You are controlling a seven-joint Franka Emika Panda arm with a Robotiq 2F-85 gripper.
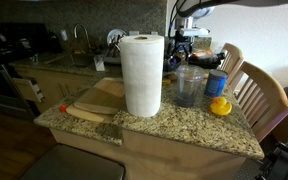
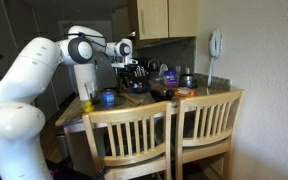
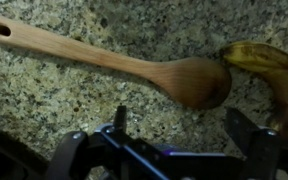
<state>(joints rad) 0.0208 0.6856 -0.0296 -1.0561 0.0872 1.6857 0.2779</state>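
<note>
Spoon (image 3: pixel 124 61) — just fwd of tool (image 3: pixel 164 152).

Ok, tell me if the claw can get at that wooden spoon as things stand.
Probably yes: the claw hangs open above the wooden spoon, with bare counter around its handle. Only the banana crowds the bowl end.

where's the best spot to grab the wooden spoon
Take the spoon at mid-handle from straight above, with the tool jaws across it: the handle is slim, straight, flat on the counter, and clear of the banana by its bowl.
</note>
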